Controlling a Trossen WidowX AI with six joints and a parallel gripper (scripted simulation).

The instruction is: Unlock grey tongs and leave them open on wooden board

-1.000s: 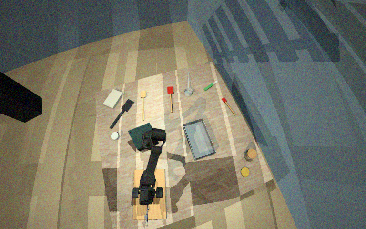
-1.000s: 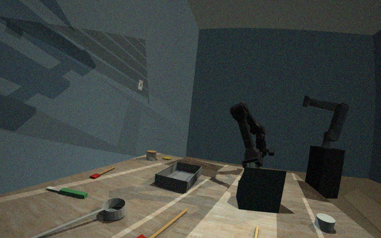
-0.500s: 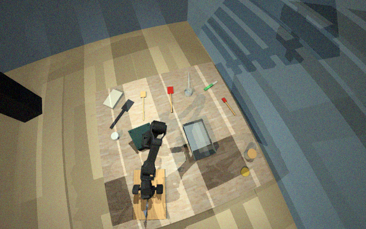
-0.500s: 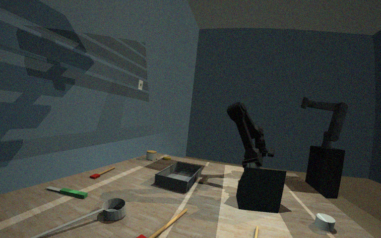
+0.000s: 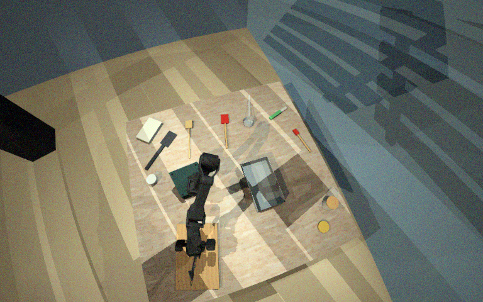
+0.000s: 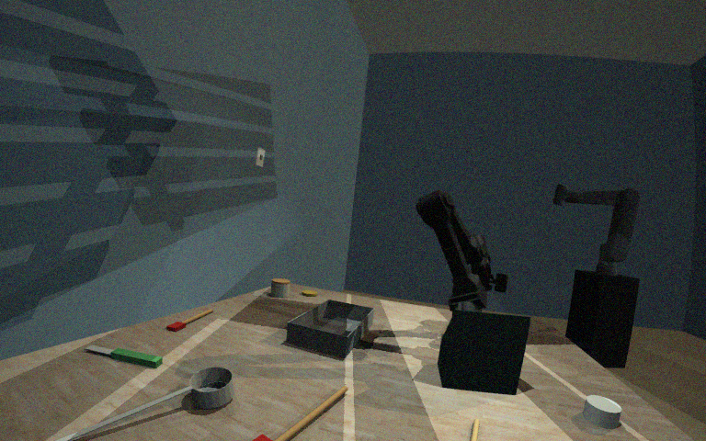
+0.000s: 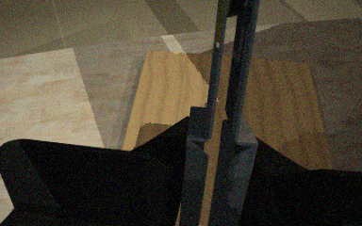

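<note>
Narrowly parted claw (image 5: 194,254) (image 7: 207,126) around the grey tongs (image 5: 193,272) (image 7: 241,61), above the wooden board (image 5: 180,274) (image 7: 287,104).

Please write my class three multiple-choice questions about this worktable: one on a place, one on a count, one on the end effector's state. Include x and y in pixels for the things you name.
1. Where is the end effector?
A) Over the roasting tin
B) Over the wooden board
C) Over the white cup

2. How many utensils with red heads lie on the table?
A) One
B) Two
C) Four

3. What is the end effector's state?
A) Wide open
B) Shut on nothing
C) Shut on the tongs

1: B, the top view shows the end effector (image 5: 194,255) (image 7: 207,126) above the wooden board (image 5: 180,277) (image 7: 287,104).
2: B, one red head (image 5: 224,119) is near the ladle (image 5: 248,121) (image 6: 211,388), the other (image 5: 295,132) (image 6: 176,326) near the green-handled tool (image 5: 275,114) (image 6: 136,357).
3: C, the wrist view shows the tongs (image 7: 241,61) between its fingers.
</note>
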